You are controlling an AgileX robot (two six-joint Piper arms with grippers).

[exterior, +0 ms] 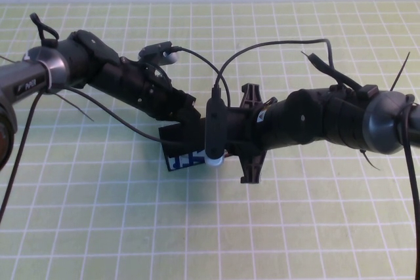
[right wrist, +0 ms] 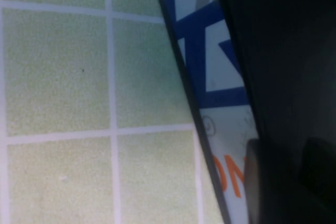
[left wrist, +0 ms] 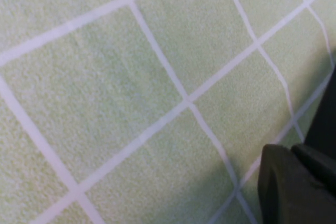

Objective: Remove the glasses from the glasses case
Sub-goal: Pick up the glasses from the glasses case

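Note:
The glasses case point(exterior: 187, 159) lies at the middle of the green mat, mostly hidden under both arms; only its light blue long side with dark-blue print shows. In the right wrist view that side point(right wrist: 220, 77) shows blue and orange print, with the black top beside it. My left gripper point(exterior: 177, 121) comes in from the left and is at the case's back edge, low over the mat. My right gripper point(exterior: 226, 134) comes in from the right and is over the case, right up against its printed side. The glasses are hidden.
The green mat with a white grid point(exterior: 98, 227) covers the whole table. Cables loop above both arms. A wrist camera point(exterior: 214, 132) hangs over the case. Bare mat lies in front of the case and to both sides.

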